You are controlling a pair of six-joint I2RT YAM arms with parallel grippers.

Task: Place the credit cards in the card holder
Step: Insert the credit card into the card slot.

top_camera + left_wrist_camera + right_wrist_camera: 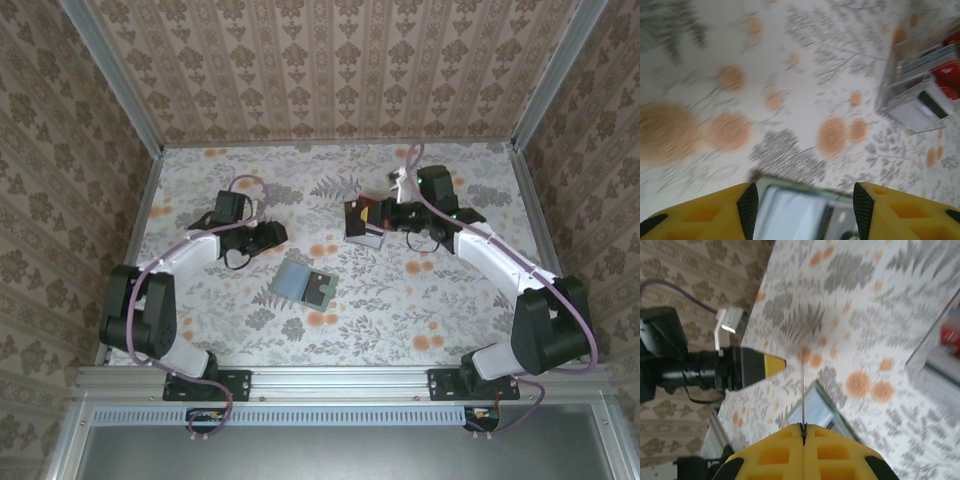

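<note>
The card holder (305,283) lies open on the flowered table, pale blue-grey panel to the left, dark panel to the right. My left gripper (270,236) hovers just up-left of it, clear of it. In the left wrist view its yellow fingers (747,210) stand open, with the card holder (800,212) on the table beyond them. My right gripper (803,427) is shut on a thin credit card (802,385), seen edge-on as a grey line. From above, that gripper (392,215) sits beside a clear stand (365,225) holding more credit cards (947,75), red and pale.
The clear stand (912,97) stands at the table's back middle. Patterned walls close in the table on three sides. A metal rail (330,382) with both arm bases runs along the near edge. The left gripper's yellow tip (771,365) points toward the held card.
</note>
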